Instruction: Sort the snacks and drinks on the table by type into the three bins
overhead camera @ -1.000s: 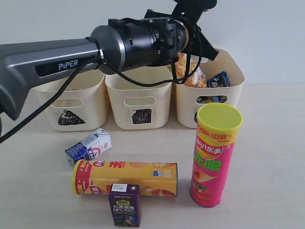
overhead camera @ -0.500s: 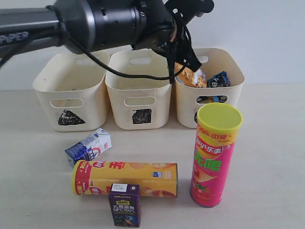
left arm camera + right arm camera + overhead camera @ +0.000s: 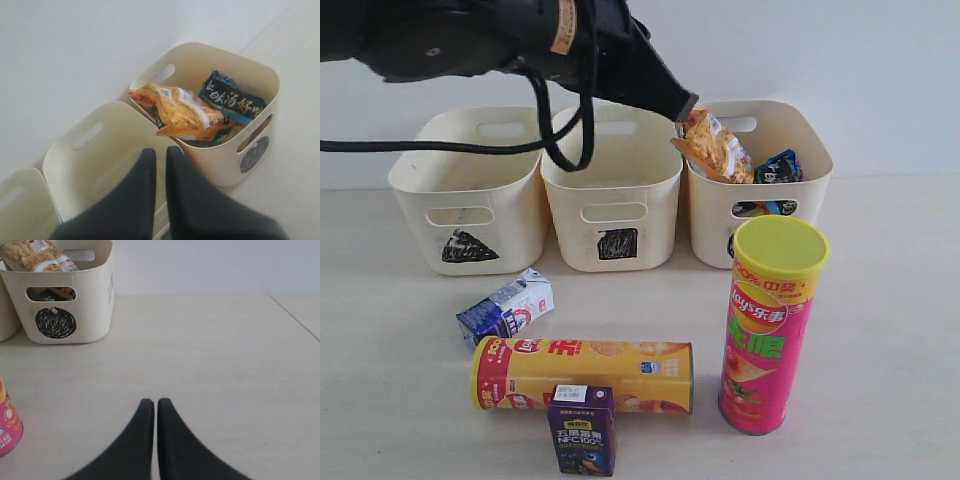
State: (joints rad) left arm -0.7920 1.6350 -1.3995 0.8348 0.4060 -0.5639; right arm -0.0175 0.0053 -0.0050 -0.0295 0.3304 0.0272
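My left gripper is shut and empty, hovering above the gap between the square bin and the circle bin. The orange bag leans over the circle bin's rim, next to the blue bag. The triangle bin stands at the left. On the table the pink tube stands upright and the yellow tube lies flat. The purple juice box and the milk box are near it. My right gripper is shut and empty over bare table.
The three bins stand in a row against a white wall. A black cable loops from the left arm over the square bin. A table seam runs to the right of the right gripper.
The left arm has swung up and to the left, so its gripper tip now hangs just left of the circle bin. The orange bag stays in that bin.
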